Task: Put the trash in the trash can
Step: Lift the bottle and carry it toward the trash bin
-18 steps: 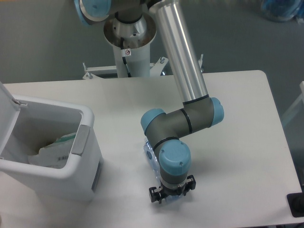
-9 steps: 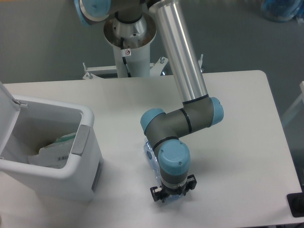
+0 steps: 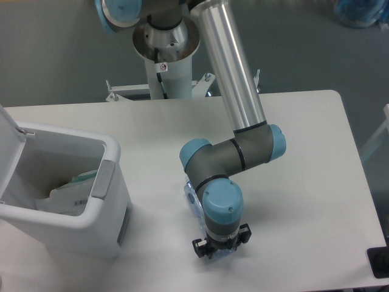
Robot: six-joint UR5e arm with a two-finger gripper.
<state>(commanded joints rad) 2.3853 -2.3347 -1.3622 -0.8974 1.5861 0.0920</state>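
The clear bluish bottle (image 3: 192, 198) lies on the white table under my arm's wrist. One end shows to the left of the wrist and a bluish bit shows under the gripper. My gripper (image 3: 220, 248) points straight down onto the bottle. Its fingertips are hidden by the wrist, so I cannot tell whether they grip it. The white trash can (image 3: 113, 152) stands at the left with its lid (image 3: 8, 134) swung open. The white packet (image 3: 72, 194) with a printed label lies inside it.
The robot's base column (image 3: 165, 55) stands behind the table's far edge. A black object (image 3: 380, 263) sits at the table's front right corner. The table's front edge runs just below the gripper.
The gripper has stayed in about the same place over the bottle. The bin and the packet have not moved.
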